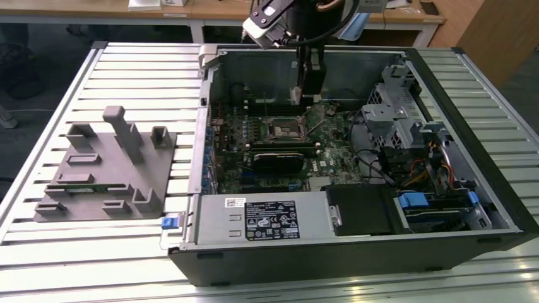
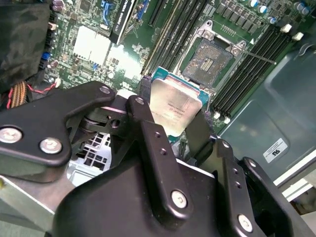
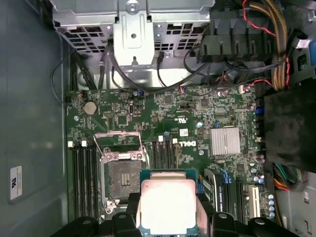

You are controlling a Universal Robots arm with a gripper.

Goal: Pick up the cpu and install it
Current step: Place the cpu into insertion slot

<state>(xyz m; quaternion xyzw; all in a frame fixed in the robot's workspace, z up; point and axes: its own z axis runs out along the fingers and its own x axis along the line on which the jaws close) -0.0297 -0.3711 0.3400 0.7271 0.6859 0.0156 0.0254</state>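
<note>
Silvery-topped, the cpu (image 3: 168,206) is clamped between the black fingers (image 2: 199,132) of the claw (image 2: 174,109). It hangs over the green motherboard (image 3: 163,113) inside the open case (image 1: 354,255), just beside the open socket (image 3: 118,178). It seems to hang clear, though the gap is hard to judge.
</note>
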